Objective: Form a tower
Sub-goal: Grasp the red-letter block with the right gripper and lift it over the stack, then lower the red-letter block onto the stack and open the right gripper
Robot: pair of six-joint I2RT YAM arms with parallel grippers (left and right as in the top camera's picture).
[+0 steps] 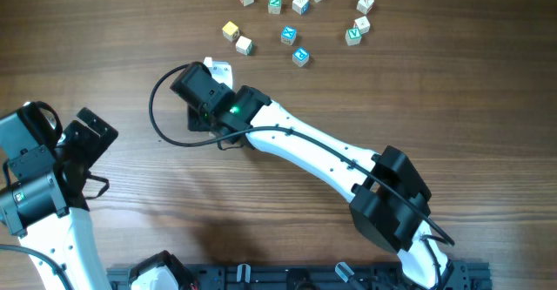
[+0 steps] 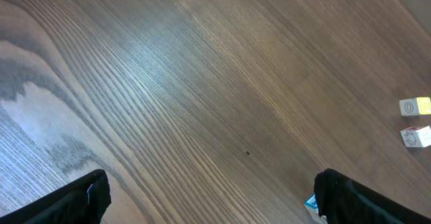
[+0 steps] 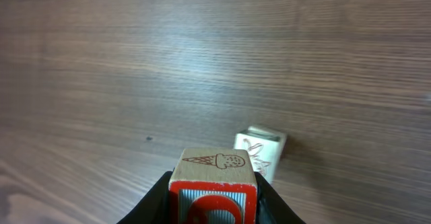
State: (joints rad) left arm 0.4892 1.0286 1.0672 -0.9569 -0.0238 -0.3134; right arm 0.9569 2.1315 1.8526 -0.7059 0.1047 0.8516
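Near table (image 1: 418, 90) centre, a bit to the left, the R gripper (image 3: 214, 198) is pinching a red-marked cube (image 3: 215, 165) btw its two black fingers. The cube's top face is showing an ice-cream cone drawing, and its red-framed pale face w/ a red letter is turning toward the wrist cam. Whether other cubes are sitting under it, can't tell: the fingers and the frame edge are hiding everything below. Just beside it, just right of centre in the wrist view, a white cube (image 3: 260, 146) w/ a faint line drawing is lying on the wood, turned at an angle, close to the held cube but apart from it. From overhead the R arm is stretching diagonally from bottom right across the table, w/ a green light glowing on its wrist. At the left edge, about halfway down, the L gripper (image 2: 215, 207) is hanging over bare wood w/ its fingers spread wide, gripping nothing; a blue cube (image 2: 310, 204) is peeking out just beside one finger. Along the far edge, approx. eleven loose cubes (image 1: 300, 4) are lying scattered singly, well apart from both grippers, some w/ green, blue or yellow faces.
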